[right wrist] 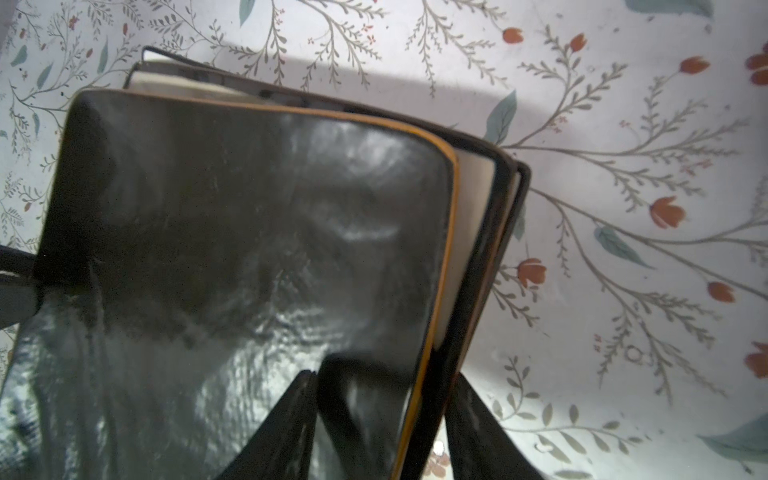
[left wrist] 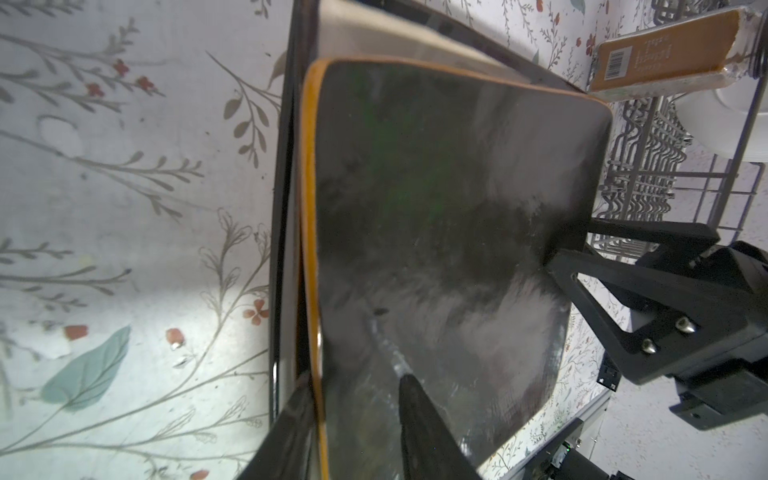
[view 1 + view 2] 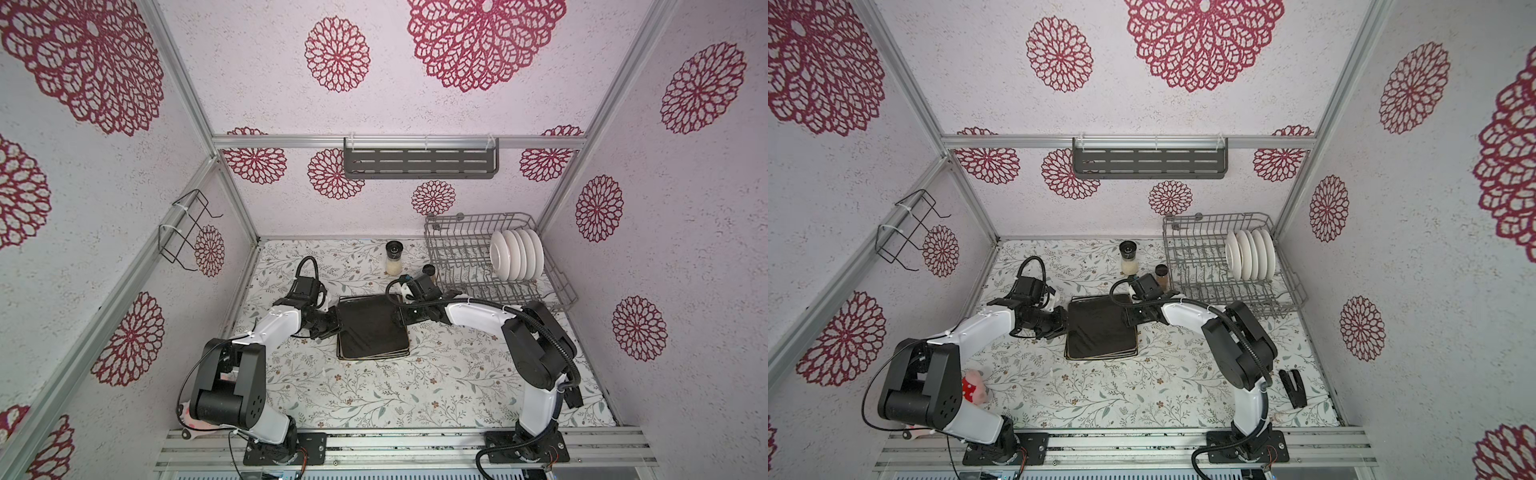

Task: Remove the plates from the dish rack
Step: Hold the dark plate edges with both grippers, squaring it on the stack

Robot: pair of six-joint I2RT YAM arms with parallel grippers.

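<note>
A stack of square plates lies flat mid-table. Its top plate is black with an orange rim, and a cream plate shows beneath it. My left gripper is part open at the top plate's left edge, one finger above and one below. My right gripper straddles the right edge; I cannot see whether it pinches. Several round white plates stand upright in the grey wire dish rack at the back right.
Two spice jars stand between the stack and the rack. A dark slotted shelf hangs on the back wall, a black wire holder on the left wall. A black tool and a pink toy lie near the front.
</note>
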